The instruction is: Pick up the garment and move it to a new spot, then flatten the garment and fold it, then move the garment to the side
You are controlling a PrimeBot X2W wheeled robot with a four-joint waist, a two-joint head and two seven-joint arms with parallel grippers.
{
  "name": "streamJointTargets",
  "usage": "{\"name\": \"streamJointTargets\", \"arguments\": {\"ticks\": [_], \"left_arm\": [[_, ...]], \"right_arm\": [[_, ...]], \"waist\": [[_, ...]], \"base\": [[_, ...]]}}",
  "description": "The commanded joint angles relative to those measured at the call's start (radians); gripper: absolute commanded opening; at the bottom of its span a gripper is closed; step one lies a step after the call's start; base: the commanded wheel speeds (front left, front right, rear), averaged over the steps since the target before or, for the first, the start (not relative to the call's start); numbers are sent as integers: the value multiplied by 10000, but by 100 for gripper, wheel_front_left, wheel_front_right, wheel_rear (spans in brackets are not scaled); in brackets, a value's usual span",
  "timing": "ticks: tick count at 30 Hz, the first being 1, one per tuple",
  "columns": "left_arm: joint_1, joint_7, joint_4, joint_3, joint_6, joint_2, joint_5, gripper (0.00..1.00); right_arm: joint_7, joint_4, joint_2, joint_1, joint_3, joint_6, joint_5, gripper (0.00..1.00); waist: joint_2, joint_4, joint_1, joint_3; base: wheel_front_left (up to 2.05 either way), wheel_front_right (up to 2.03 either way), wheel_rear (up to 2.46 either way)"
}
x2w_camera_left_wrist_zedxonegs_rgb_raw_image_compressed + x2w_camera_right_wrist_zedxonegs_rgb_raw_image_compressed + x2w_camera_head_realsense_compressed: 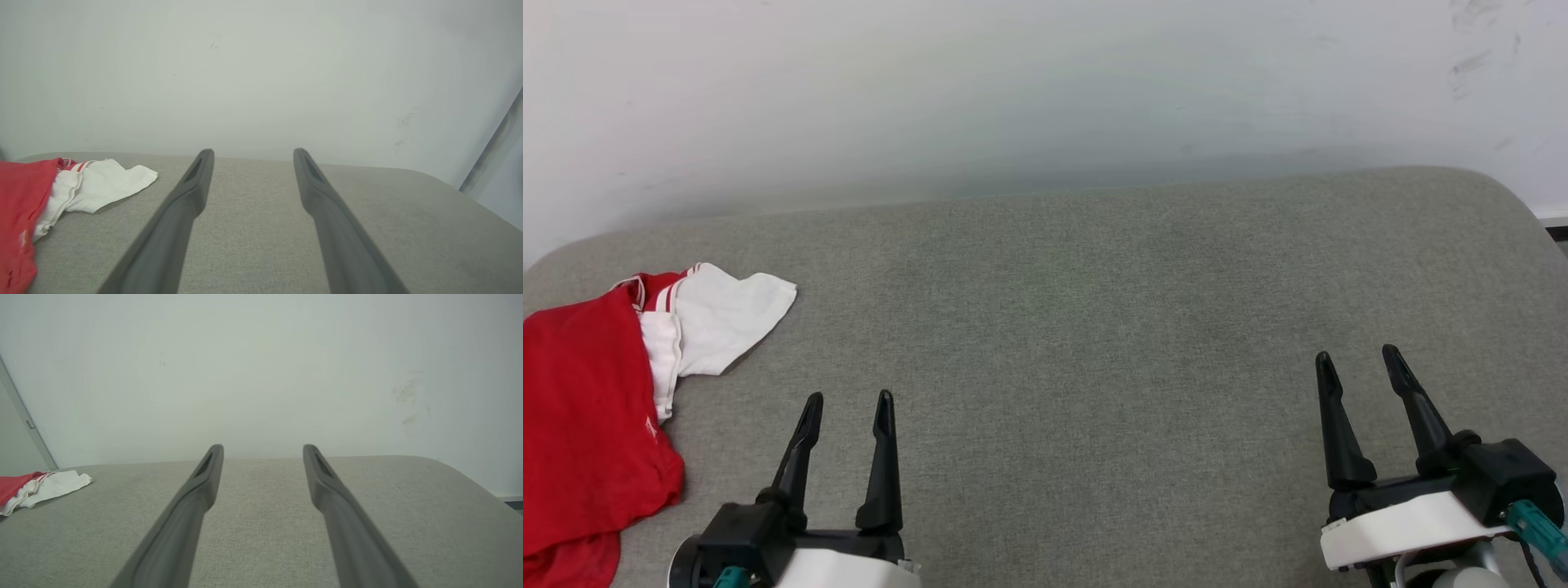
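In the head view, the garment (588, 408) lies in a loose heap at the far left of the grey padded surface (1094, 327), running off the picture's left and bottom edges. It looks neither flattened nor folded, so I judge the first step, the pick-up, to be the one in hand and not yet begun. The left gripper (849, 398) hovers at the near left, just right of the heap and not touching it, its fingers spread and holding nothing. The right gripper (1357, 357) hangs well apart at the near right, likewise released and empty. The next move probably calls for the left arm to swing left and pinch a raised edge of cloth, with care not to catch the upholstery.

In the left wrist view, the left gripper (253, 153) points toward the pale wall (261, 73), its fingers parted over bare surface. The garment (20, 196) sits off to the left: a red body, bunched, with a white sleeve (110, 179) splayed to the right and red-white striped trim at the seam. Faint white marks show on the red; no print is legible.

In the right wrist view, the right gripper (263, 448) is spread wide, and the garment (57, 484) is a small red-and-white shape at the far left.
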Motion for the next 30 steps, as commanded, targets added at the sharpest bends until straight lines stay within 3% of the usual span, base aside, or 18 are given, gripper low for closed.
{"name": "streamJointTargets", "arguments": {"ticks": [1, 10, 23, 30], "left_arm": [[184, -86, 62, 209, -321, -103, 159, 100], [314, -235, 654, 536, -1291, -249, 507, 100], [183, -290, 837, 557, -1399, -256, 414, 100], [111, -279, 912, 678, -1331, -254, 331, 100]], "right_arm": [[-92, 44, 15, 112, -31, -3, -176, 100], [-235, 213, 16, 123, -86, -3, -701, 100], [-282, 145, 16, 166, -111, -3, -796, 100], [-282, 65, 16, 225, 88, -3, -745, 100]], "waist": [[0, -21, 0, -3], [0, -95, 0, -6], [0, -55, 0, 28], [0, 405, 0, 70]], "base": [[0, 0, 0], [0, 0, 0], [0, 0, 0], [0, 0, 0]]}}
